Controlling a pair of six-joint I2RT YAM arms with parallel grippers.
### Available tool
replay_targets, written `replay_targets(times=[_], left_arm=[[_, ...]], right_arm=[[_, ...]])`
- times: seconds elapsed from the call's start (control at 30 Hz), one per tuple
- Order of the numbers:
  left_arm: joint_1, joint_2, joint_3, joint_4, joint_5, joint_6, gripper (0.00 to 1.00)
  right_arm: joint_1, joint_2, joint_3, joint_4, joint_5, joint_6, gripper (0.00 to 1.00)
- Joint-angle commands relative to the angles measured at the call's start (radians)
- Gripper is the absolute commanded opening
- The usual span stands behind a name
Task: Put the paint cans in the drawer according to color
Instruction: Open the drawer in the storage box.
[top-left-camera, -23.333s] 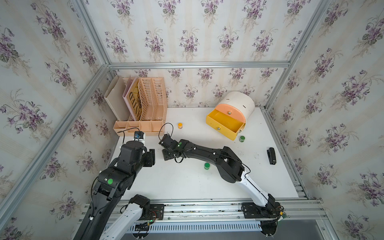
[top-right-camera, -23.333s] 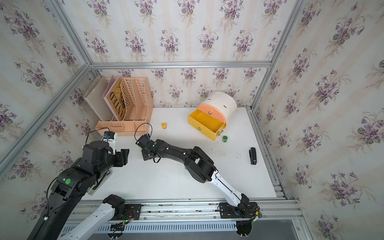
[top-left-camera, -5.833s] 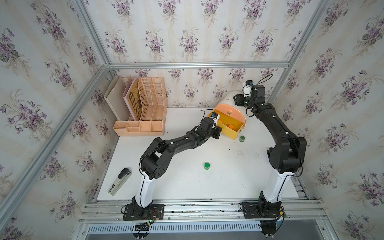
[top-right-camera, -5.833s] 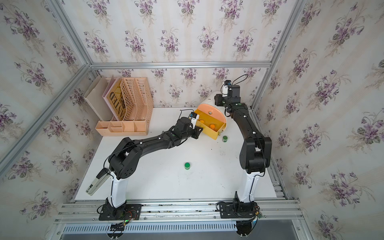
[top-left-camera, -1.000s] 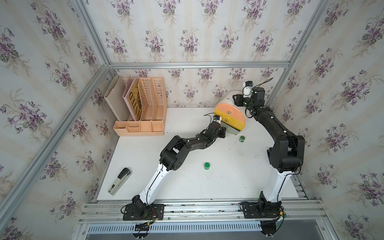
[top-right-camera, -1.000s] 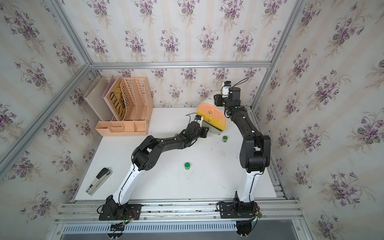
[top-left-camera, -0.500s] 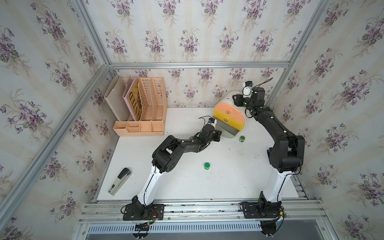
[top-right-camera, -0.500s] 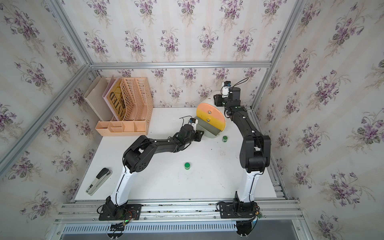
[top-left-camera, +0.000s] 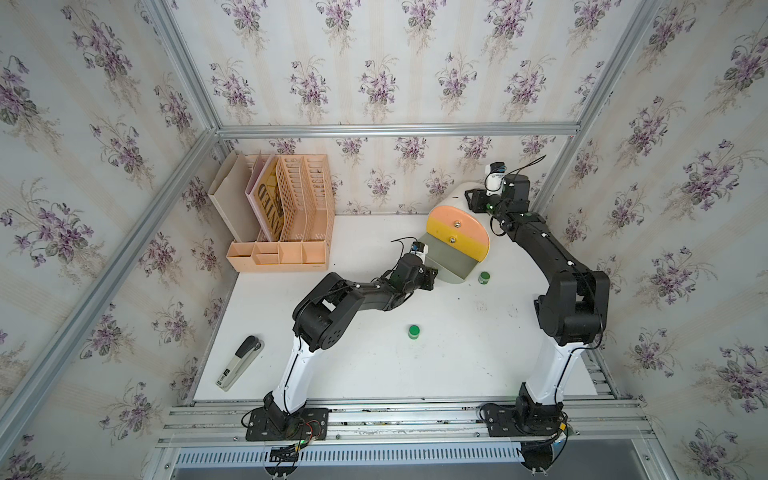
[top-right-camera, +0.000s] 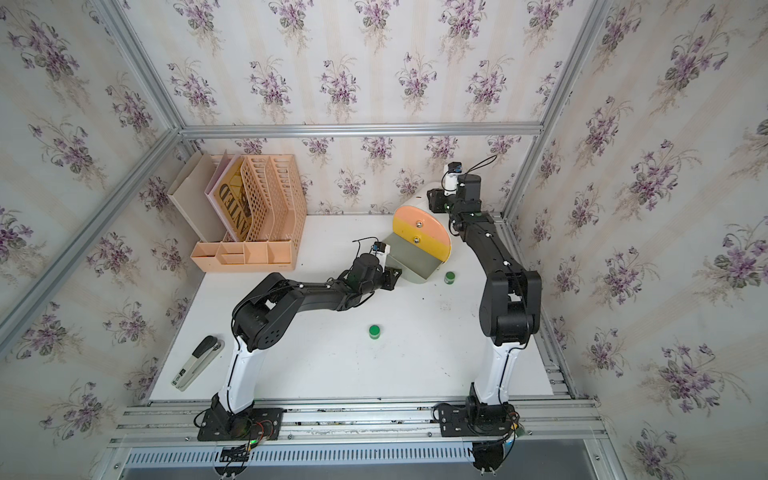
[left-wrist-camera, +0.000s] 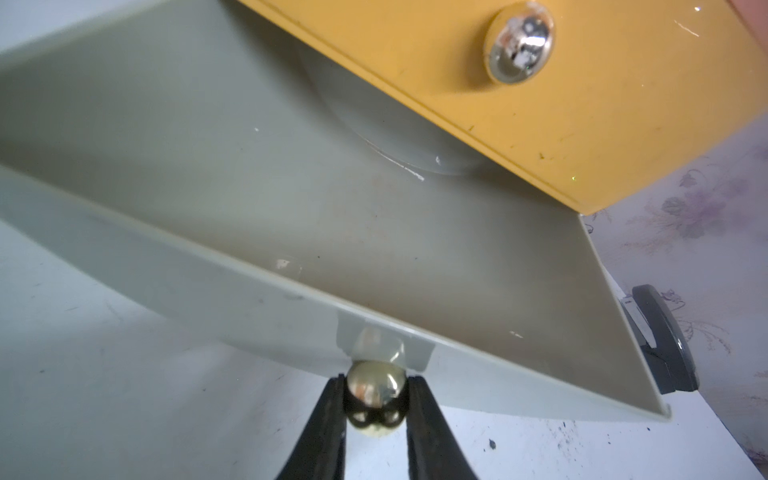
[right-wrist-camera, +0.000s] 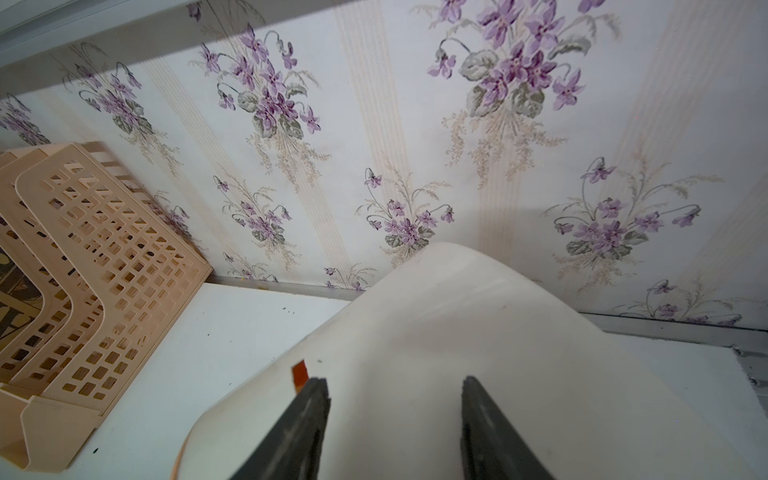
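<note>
Left gripper (left-wrist-camera: 375, 401): clamped on knob (left-wrist-camera: 376, 384) of grey drawer (top-left-camera: 451, 259)
Right gripper (right-wrist-camera: 395, 388): jaws apart over cabinet (right-wrist-camera: 436, 316)
Green cans (top-left-camera: 413, 331), (top-left-camera: 484, 277): on table (top-left-camera: 353, 365)

Setting: a robot test cell dressed up like a home office.
Walls: violet-print wallpaper (top-left-camera: 374, 75) panels held in aluminium framing (top-left-camera: 395, 129).
Counter: white counter (top-left-camera: 374, 374) carrying a peach file rack (top-left-camera: 299, 216) upper left, a stapler (top-left-camera: 239, 363) lower left, the drawer (top-left-camera: 469, 245) upper centre-right.
Rig: two robot arms (top-left-camera: 561, 257) bolted to a slotted rail (top-left-camera: 415, 419) along the bottom.
</note>
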Motion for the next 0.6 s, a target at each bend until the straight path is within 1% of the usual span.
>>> replay_targets(times=[0.0, 0.2, 0.3, 0.47, 0.57], left_arm=[[0.006, -0.021, -0.012, 0.014, 0.022, 0.035, 0.01], [0.034, -0.025, -0.029, 0.012, 0.109, 0.043, 0.01], [0.043, -0.024, -0.026, -0.015, 0.116, 0.058, 0.03], [0.047, -0.017, -0.014, -0.028, 0.132, 0.067, 0.07], [0.047, -0.015, -0.004, -0.032, 0.135, 0.067, 0.16]], right_arm=[[0.001, 0.007, -0.011, -0.149, -0.009, 0.012, 0.54], [0.000, -0.006, -0.035, -0.129, -0.021, -0.001, 0.54], [0.001, -0.004, -0.036, -0.128, -0.027, -0.001, 0.54], [0.001, -0.002, -0.035, -0.127, -0.034, 0.002, 0.54], [0.000, -0.003, -0.036, -0.128, -0.037, 0.000, 0.54]])
